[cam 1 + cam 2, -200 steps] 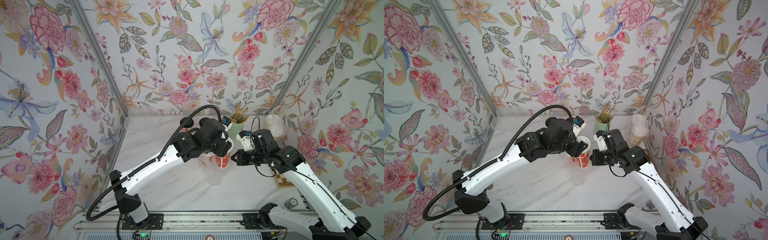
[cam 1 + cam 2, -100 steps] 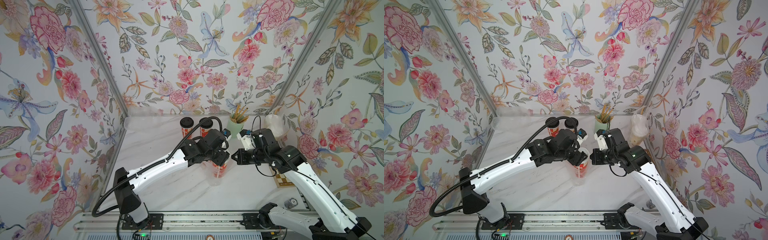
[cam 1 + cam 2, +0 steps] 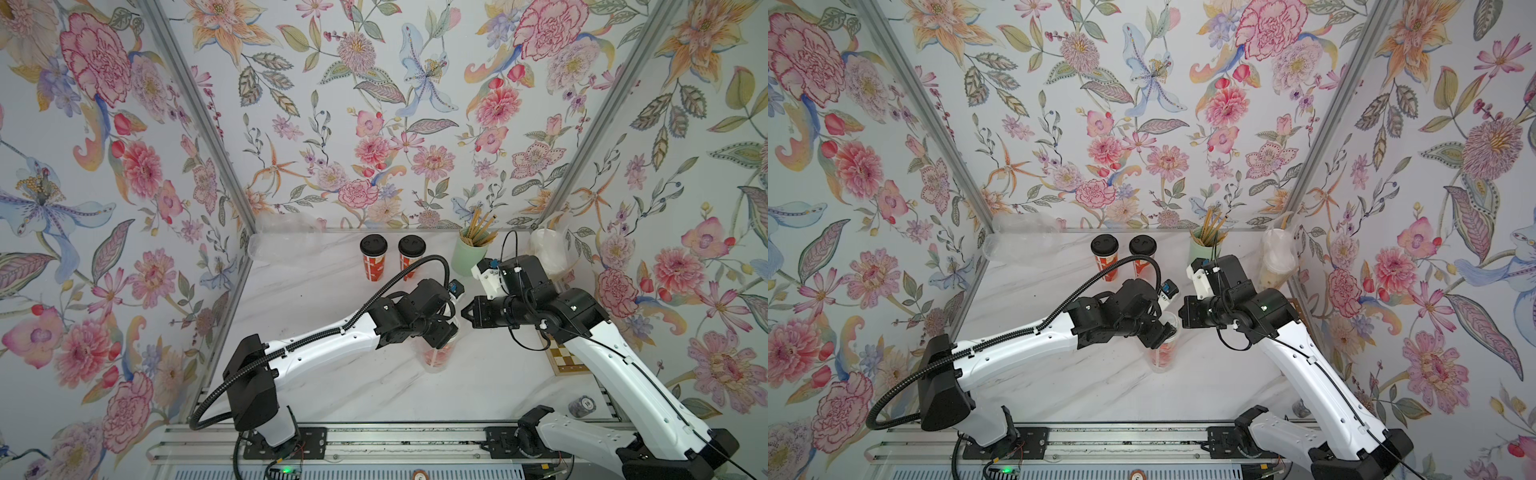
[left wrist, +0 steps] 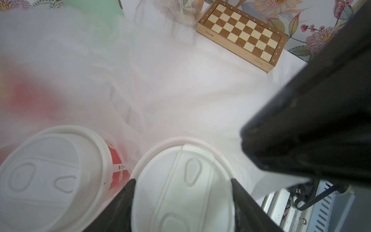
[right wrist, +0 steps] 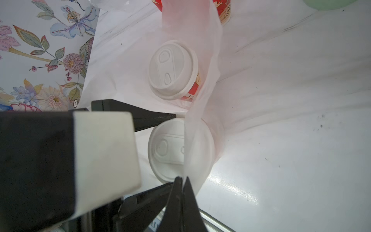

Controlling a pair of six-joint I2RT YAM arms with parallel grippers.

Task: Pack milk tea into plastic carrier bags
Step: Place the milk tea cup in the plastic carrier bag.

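Observation:
A thin clear plastic carrier bag (image 3: 436,357) (image 5: 202,80) stands mid-table with a red milk tea cup, white lid (image 5: 172,68) (image 4: 50,170), inside it. My left gripper (image 4: 182,182) (image 3: 441,334) is shut on a second white-lidded milk tea cup (image 4: 180,176) (image 5: 166,148), holding it down in the bag's mouth beside the first. My right gripper (image 5: 182,179) (image 3: 467,313) is shut on the bag's rim and holds it up. Two red milk tea cups with black lids (image 3: 373,259) (image 3: 411,257) stand behind, seen in both top views (image 3: 1104,257).
A mint-green cup of straws (image 3: 469,253) stands at the back. A bagged pair of clear cups (image 3: 548,253) sits in the back right corner. Spare bags (image 3: 286,241) lie at the back left. A chessboard (image 4: 241,34) (image 3: 561,361) lies on the right.
My left arm has come down and toward the front with the cup, lowering it into the bag and uncovering the two black-lidded cups. The right arm has held still.

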